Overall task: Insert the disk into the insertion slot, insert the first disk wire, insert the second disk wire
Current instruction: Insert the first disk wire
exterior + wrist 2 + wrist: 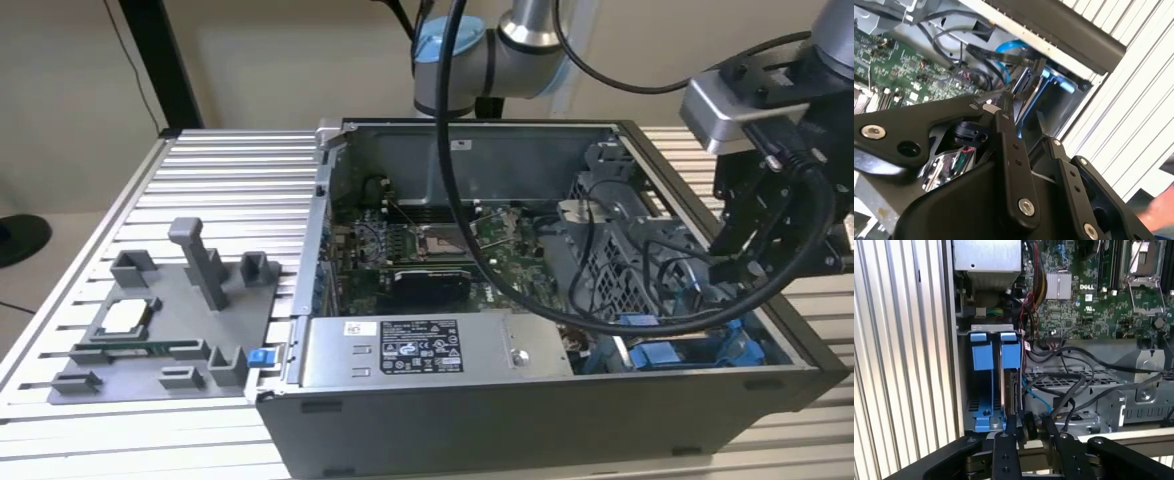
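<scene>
Ribbed aluminium table — grey steel case, blue-framed disk, black hand.

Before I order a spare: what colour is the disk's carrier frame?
The carrier frame is bright blue, clearest in the first wrist view.

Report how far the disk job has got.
Done: the disk, in its blue carrier, stands in the slot. In hand: the gripper hangs close to the disk's end, among loose black cables. Left: whether any is plugged into the disk cannot be told.
</scene>
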Motion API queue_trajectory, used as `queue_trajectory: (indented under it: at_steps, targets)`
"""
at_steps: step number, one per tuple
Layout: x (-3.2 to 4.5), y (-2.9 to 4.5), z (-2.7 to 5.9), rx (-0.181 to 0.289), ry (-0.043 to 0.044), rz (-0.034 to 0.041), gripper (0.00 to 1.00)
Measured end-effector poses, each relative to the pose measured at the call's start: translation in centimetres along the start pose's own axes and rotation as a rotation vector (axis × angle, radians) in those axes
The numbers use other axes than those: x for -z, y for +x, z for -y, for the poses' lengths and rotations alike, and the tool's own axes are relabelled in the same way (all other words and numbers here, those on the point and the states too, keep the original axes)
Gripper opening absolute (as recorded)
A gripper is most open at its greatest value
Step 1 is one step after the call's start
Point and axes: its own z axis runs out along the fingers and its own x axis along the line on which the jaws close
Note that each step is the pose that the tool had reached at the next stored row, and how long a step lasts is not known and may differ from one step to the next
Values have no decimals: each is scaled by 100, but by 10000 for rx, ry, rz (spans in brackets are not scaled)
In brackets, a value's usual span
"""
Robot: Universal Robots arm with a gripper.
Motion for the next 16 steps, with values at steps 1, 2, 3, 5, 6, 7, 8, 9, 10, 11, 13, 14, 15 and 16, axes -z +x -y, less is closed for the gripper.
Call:
queue_trajectory:
  at_steps: [1,2,3,5,6,7,8,9,10,11,13,14,15,16]
  targets:
    - [-3,0,-1,76,136,14,100]
    - [-7,1,-1,149,221,16,100]
    - [-12,1,-3,227,241,18,100]
    - [-25,3,-14,317,232,-3,100]
    - [-29,4,-19,346,228,-16,100]
    - [-34,4,-24,368,225,-18,100]
    - [-37,1,-30,384,222,-26,100]
    - [-40,-3,-41,396,221,-33,100]
    - [-42,-5,-53,405,219,-40,100]
    - [-44,-8,-64,410,216,-47,100]
    - [-52,-13,-75,413,212,-64,100]
    - [-58,-16,-77,418,212,-67,100]
    - [-63,-18,-78,420,212,-69,100]
    - [-70,-19,-80,421,217,-69,0]
